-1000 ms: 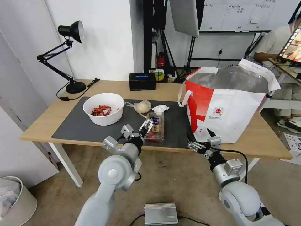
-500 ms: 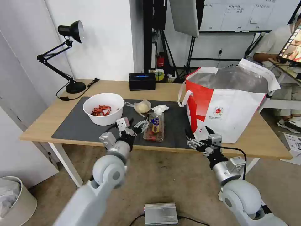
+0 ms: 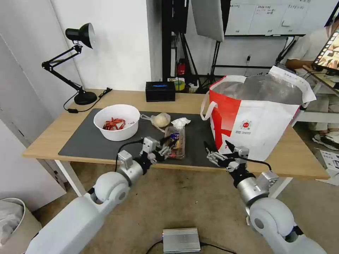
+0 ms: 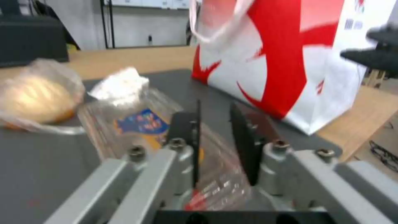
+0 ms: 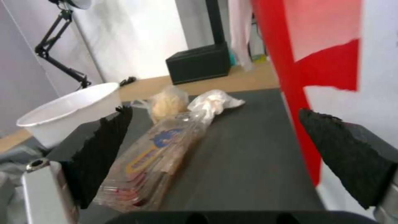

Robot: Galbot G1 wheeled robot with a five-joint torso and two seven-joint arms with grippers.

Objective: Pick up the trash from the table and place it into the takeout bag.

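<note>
The left gripper (image 3: 168,146), just below the middle of the head frame, has its black fingers (image 4: 244,137) drawn in narrow above the clear plastic clamshell tray (image 3: 175,141), whose crinkled plastic shows between them in the left wrist view. The tray lies on the dark grey mat (image 3: 88,141) of the table (image 3: 46,135), with the crumpled white tissue (image 3: 180,122) at its far end, the baggie with the yellowish lump (image 3: 160,119) beside that, and the white bowl (image 3: 117,122) further left. The takeout bag (image 3: 254,116) stands upright at centre right. The right gripper (image 3: 217,151) hangs at the table's front edge, near the bag's lower corner, jaws spread wide and holding nothing. A moment ago the left gripper sat a little further left, already at the tray; it has shifted only slightly since. The right wrist view shows the tray's blue-and-yellow label (image 5: 159,141) side-on, and the black box (image 5: 198,66) behind.
</note>
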